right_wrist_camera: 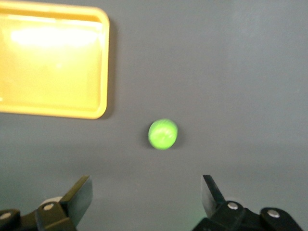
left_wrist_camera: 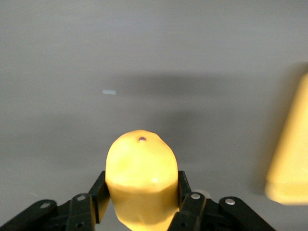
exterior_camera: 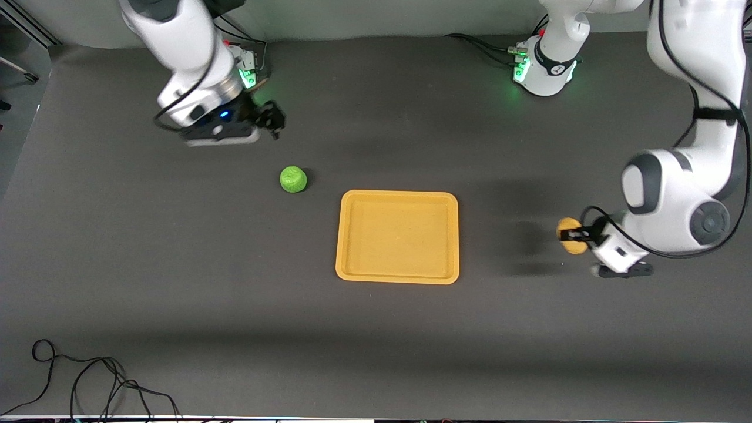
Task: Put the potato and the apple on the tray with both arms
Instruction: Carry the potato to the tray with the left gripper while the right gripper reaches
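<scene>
The yellow-tan potato (exterior_camera: 568, 225) is gripped between the fingers of my left gripper (exterior_camera: 573, 235), held a little above the table off the tray's end toward the left arm. In the left wrist view the gripper (left_wrist_camera: 141, 187) is shut on the potato (left_wrist_camera: 141, 163), and a tray corner (left_wrist_camera: 288, 159) shows to one side. The green apple (exterior_camera: 293, 179) lies on the table beside the orange-yellow tray (exterior_camera: 346, 235), toward the right arm's end. My right gripper (exterior_camera: 271, 120) hangs open and empty above the table near the apple. Its wrist view shows the open gripper (right_wrist_camera: 147, 195), the apple (right_wrist_camera: 163, 134) and the tray (right_wrist_camera: 103, 62).
The tray holds nothing. A dark mat (exterior_camera: 176, 282) covers the table. Loose black cables (exterior_camera: 88, 382) lie at the table's front corner toward the right arm's end. More cables (exterior_camera: 482, 47) run to the left arm's base.
</scene>
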{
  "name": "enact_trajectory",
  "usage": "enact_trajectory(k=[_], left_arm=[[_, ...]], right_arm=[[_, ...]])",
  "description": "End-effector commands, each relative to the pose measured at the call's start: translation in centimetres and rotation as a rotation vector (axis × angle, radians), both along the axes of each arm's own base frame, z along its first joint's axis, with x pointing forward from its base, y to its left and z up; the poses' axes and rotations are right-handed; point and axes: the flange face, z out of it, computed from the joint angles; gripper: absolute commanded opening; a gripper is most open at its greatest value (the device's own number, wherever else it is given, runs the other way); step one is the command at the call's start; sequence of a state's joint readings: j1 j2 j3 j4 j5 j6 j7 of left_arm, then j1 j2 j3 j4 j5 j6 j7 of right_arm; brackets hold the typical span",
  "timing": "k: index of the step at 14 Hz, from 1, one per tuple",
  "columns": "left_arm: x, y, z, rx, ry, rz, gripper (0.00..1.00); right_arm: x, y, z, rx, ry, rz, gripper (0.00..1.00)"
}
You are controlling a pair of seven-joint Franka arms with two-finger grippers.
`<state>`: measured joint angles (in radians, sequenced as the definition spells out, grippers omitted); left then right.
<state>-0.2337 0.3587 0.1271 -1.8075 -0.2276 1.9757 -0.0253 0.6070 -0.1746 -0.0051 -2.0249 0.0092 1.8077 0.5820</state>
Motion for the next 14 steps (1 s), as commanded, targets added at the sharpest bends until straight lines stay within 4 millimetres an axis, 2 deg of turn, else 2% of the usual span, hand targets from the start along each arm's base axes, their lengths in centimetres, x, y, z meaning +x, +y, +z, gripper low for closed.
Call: enact_trajectory(k=[1, 3, 4, 5, 6, 8, 9, 10, 14], left_arm=[[-1.3, -13.1, 2.7, -0.025, -0.043, -0.002, 0.07], [-2.7, -20.9, 0.7, -0.049, -0.104, 0.050, 0.07], [-3.1, -23.0, -1.0, -0.048, -0.121, 0.053, 0.07], [-3.4, -24.2, -2.9, -0.044, -0.123, 0.043, 0.07], [-3.7, -24.7, -5.1, -0.029, -0.108, 0.032, 0.07], [-4.1, -25.2, -7.6, -0.009, -0.091, 0.017, 0.08], [-4.5, -25.6, -8.6, -0.003, -0.080, -0.010, 0.12], [-4.6, -25.6, -9.4, -0.001, -0.076, -0.027, 0.24], [-5.2, -26.8, -11.5, -0.013, -0.086, -0.026, 0.28]], right_arm=[[-3.6, -1.1, -0.4, 0.015, -0.009, -0.010, 1.00], [-4.4, -2.0, -1.3, 0.009, -0.009, -0.011, 1.00], [-4.2, -2.1, -1.9, 0.003, -0.012, -0.010, 1.00], [-3.9, -2.5, -2.9, 0.008, -0.017, -0.016, 1.00], [-3.7, -3.3, -4.7, 0.013, -0.016, -0.027, 1.00], [-4.1, -4.2, -8.7, 0.034, -0.046, -0.035, 1.00], [-4.5, -4.5, -11.0, 0.046, -0.063, -0.037, 1.00], [-4.9, -4.8, -13.0, 0.057, -0.079, -0.038, 1.00], [-4.0, -4.1, -21.9, 0.048, -0.084, -0.051, 1.00]])
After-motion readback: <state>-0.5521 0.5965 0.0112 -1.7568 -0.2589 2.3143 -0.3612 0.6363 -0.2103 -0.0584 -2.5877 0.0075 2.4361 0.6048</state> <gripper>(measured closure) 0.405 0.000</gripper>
